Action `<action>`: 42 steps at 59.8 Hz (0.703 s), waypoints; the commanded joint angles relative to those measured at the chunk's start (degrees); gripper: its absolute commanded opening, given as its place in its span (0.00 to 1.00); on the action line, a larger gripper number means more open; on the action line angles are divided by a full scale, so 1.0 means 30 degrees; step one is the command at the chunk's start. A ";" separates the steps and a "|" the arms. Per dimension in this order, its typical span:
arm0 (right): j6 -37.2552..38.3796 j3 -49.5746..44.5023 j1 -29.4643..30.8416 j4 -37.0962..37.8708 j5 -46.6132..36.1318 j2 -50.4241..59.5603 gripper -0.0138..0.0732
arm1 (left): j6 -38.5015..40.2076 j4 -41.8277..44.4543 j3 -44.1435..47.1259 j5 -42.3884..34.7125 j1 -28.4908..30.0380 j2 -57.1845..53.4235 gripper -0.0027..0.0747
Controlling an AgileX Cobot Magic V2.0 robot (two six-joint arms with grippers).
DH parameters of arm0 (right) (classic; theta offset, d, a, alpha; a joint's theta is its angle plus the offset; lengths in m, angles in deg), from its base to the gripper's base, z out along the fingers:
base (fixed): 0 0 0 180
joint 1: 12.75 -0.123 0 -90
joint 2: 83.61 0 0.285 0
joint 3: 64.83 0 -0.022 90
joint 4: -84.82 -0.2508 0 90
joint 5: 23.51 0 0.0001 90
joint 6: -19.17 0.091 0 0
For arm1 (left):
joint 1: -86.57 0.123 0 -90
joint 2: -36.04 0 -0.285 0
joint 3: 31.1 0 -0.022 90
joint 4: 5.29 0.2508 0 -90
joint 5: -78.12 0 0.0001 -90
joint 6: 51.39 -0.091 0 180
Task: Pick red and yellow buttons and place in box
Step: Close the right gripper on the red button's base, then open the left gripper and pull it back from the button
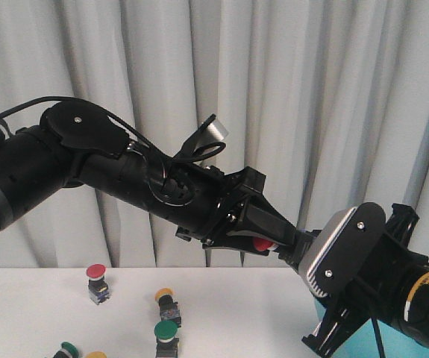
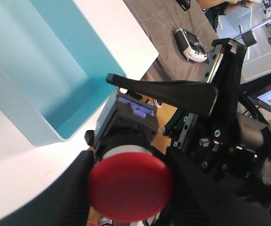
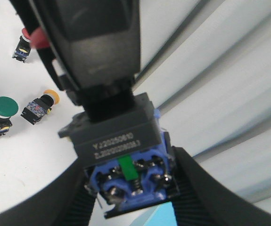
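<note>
A red button [image 2: 129, 188] is held in the air between both arms, above the table, to the left of the turquoise box [image 2: 12, 108]. My left gripper [image 2: 130, 189] is shut on its cap end, and only a bit of red cap [image 1: 261, 244] shows there. My right gripper [image 3: 130, 188] is shut on the button's blue terminal base [image 3: 130, 181]; one of its fingers [image 2: 168, 89] lies along the body. Another red button [image 1: 96, 280] and a yellow button [image 1: 168, 302] stand on the white table. A corner of the box [image 1: 324, 309] shows under the right arm.
Green-capped buttons [image 1: 166, 334] [image 1: 69, 349] and the top of another yellow cap [image 1: 95, 355] sit at the front of the table. Grey curtains [image 1: 311, 89] hang close behind. Past the table edge, a white controller [image 2: 192, 40] lies on a dark surface.
</note>
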 commanded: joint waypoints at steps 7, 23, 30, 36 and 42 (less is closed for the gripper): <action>0.0089 0.0640 0.0061 -0.0053 -0.1686 0.0424 0.15 | -0.0664 -0.0616 -0.0634 -0.1312 -0.0104 -0.1144 0.09; 0.0028 0.0640 0.0061 -0.0034 -0.1686 0.0424 0.16 | -0.0968 -0.0636 -0.0634 -0.1417 -0.0104 -0.0979 0.35; 0.0028 0.0640 0.0061 -0.0034 -0.1633 0.0424 0.16 | -0.2516 -0.0636 -0.0634 -0.1535 -0.0323 -0.0958 0.52; 0.0028 0.0640 0.0061 -0.0034 -0.1548 0.0424 0.17 | -0.3563 -0.0751 -0.0634 -0.1886 -0.0673 -0.0958 0.63; 0.0028 0.0640 0.0061 -0.0034 -0.1411 0.0424 0.17 | -0.4151 -0.0779 -0.0634 -0.2405 -0.0856 -0.0958 0.69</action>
